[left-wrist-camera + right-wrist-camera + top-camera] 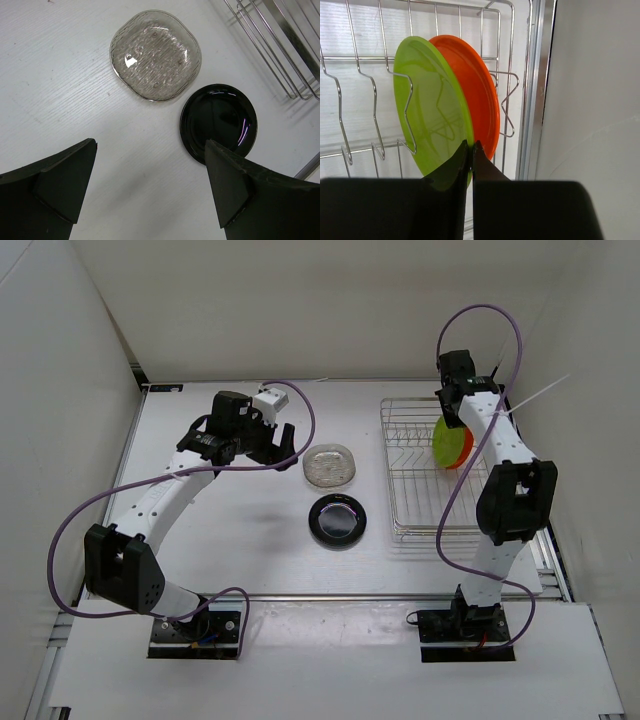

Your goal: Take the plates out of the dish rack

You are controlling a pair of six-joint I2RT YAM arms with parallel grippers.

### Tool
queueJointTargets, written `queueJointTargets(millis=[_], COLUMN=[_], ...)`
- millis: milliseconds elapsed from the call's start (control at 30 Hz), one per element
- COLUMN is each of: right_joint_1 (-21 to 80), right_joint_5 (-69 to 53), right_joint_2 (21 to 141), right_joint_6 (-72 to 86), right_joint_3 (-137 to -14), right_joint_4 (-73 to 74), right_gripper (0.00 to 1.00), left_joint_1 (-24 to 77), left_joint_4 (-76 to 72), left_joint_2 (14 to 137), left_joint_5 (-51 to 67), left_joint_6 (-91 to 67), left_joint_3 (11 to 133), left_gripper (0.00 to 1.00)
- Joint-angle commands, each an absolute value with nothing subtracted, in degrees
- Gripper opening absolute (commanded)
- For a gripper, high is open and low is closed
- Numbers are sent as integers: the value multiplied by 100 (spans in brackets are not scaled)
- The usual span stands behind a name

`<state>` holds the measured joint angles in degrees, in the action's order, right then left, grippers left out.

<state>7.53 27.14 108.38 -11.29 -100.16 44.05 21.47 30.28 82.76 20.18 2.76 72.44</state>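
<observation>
Top external: two plates lie out on the table [200, 530] and two stand in the dish rack [415, 515].
Clear plate [330, 464] and black plate [338, 520] lie flat on the table just left of the rack, close together but not touching, the clear one farther back. Green plate [430, 110] and orange plate [482, 90] stand on edge in the rack's far right part, leaning together; right wrist view shows green in front of orange. Right gripper [471, 150] has its jaws down to a thin slit, pinched on the green plate's upper rim. Left gripper [150, 145] hangs above the table near the clear and black plates, jaws spread wide, holding nothing.
</observation>
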Motion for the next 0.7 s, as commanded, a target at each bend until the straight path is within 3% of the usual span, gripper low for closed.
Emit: queueJointTargets(millis=[0, 467, 667], right_joint_1=[931, 1230, 1283], right_joint_5=[2978, 3551, 2912], right_joint_2=[10398, 9388, 8922], right_joint_6=[-1020, -1380, -1258], right_joint_3=[-10406, -10494, -10170], right_joint_4=[4438, 4614, 4500], right_gripper=[0, 0, 0], left_joint_1=[2118, 2118, 2118], left_joint_4=[2936, 3059, 3190], left_joint_2=[8051, 8375, 8586], left_joint_5=[2109, 2162, 3362], left_joint_6=[229, 123, 18], left_joint_3=[7304, 7734, 8146], left_gripper=[100, 100, 100])
